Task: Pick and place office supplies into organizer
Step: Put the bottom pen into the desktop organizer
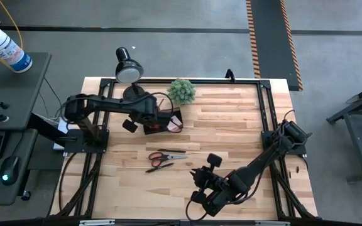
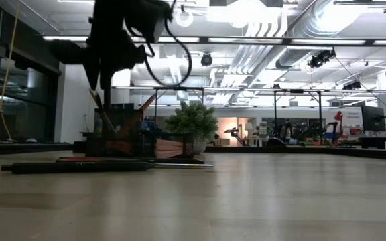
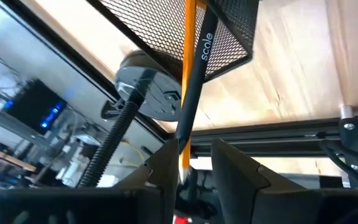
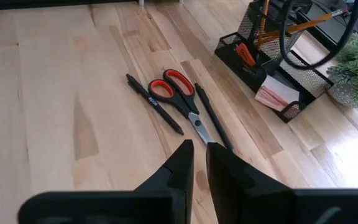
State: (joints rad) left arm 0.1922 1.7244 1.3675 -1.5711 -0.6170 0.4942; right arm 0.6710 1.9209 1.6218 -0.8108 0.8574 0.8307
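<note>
Pale wooden table [image 1: 231,125] with scissors [image 1: 162,155], pens [image 4: 156,105], organizer [image 4: 272,68], plant [image 1: 181,91], lamp [image 1: 129,69].

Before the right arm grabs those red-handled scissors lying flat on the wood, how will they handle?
The red-handled scissors look rigid, so likely no flexing. They lie flat and shut between two black pens, so they probably won't roll, though the slim blades may slip or pivot in the right gripper. A grip near the pivot seems safest.
</note>
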